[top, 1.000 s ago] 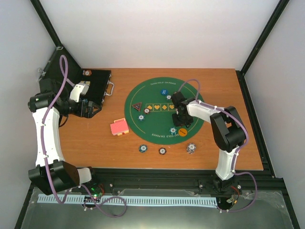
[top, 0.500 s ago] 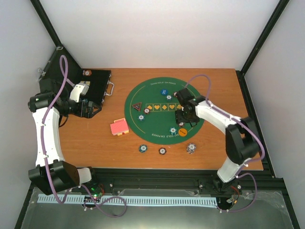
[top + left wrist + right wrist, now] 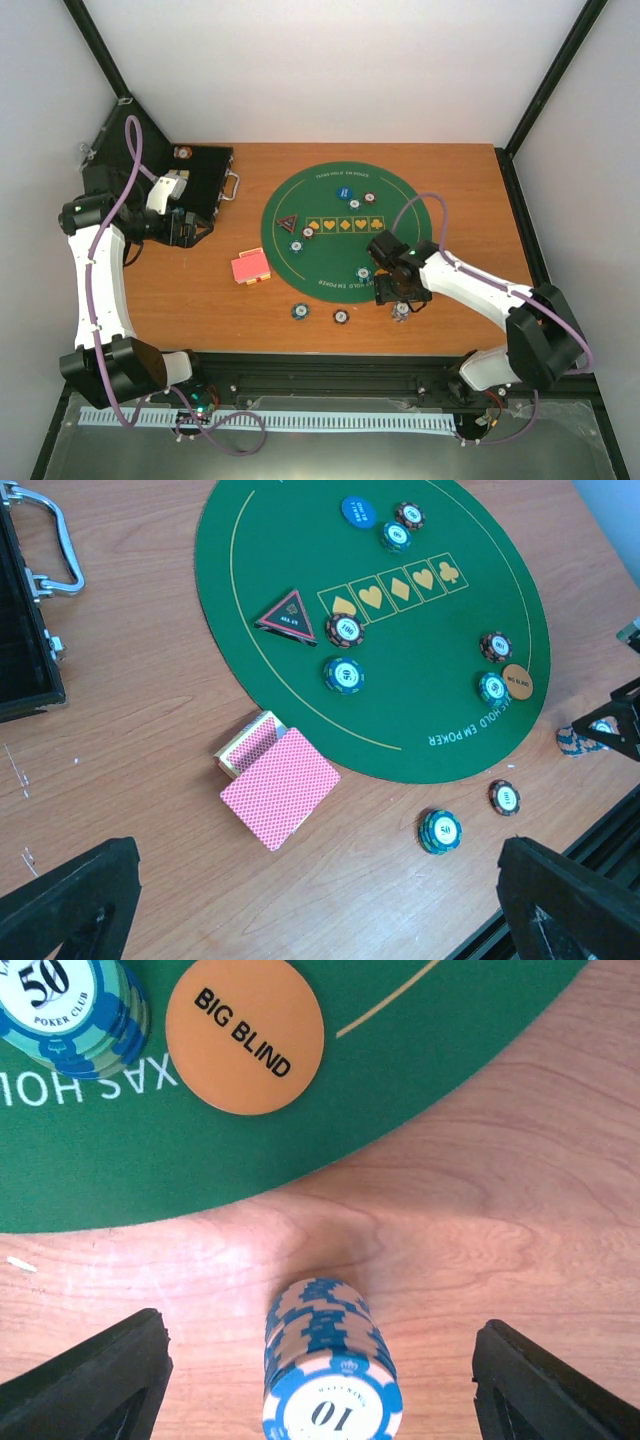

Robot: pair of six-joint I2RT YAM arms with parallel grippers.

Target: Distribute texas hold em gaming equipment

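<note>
Plainly, only the right wrist view reads "10" on the chip stack (image 3: 330, 1360) between the released right gripper's (image 3: 320, 1375) fingers, near the "BIG BLIND" button (image 3: 245, 1032).

Lab test cell: white walls (image 3: 340, 70), black framing (image 3: 555, 75), wooden table (image 3: 180, 300).

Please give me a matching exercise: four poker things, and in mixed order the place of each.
1. orange button
2. stack of 10 chips
3. red cards
4. triangle marker

A. on the mat, beside the suit symbols
B. on the table, between the fingers of the right gripper
C. on the mat, next to 50 chips
D. on the table, left of the mat

Pairs: 1-C, 2-B, 3-D, 4-A
</note>
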